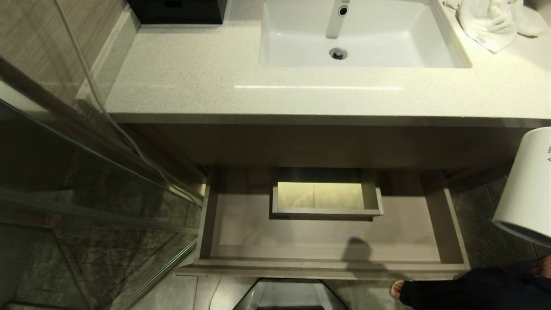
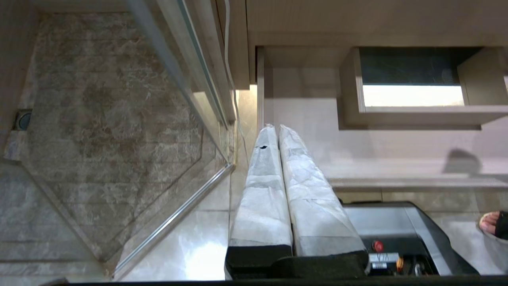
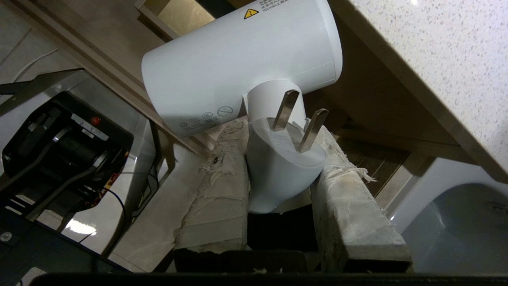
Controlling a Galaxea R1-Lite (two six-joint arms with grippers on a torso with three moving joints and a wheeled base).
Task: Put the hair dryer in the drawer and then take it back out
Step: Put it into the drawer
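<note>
The white hair dryer (image 1: 527, 185) hangs at the right edge of the head view, to the right of the pulled-out drawer (image 1: 323, 266) and above the floor. My right gripper (image 3: 279, 129) is shut on it: the taped fingers clamp the handle and the white plug (image 3: 278, 167) together, with the fat barrel (image 3: 238, 67) and its yellow sticker beyond the tips. The wide wood-grain drawer (image 2: 377, 147) has nothing in it around its boxed cut-out (image 1: 325, 196). My left gripper (image 2: 276, 128) hangs parked near the drawer's left end, shut on nothing.
Above the drawer are the speckled countertop (image 1: 193, 82), a white sink (image 1: 387, 38), a white towel (image 1: 486, 19) and a black box (image 1: 176, 10). A glass shower panel (image 1: 86, 185) stands on the left. A person's foot (image 1: 398, 289) is below the drawer's right front corner.
</note>
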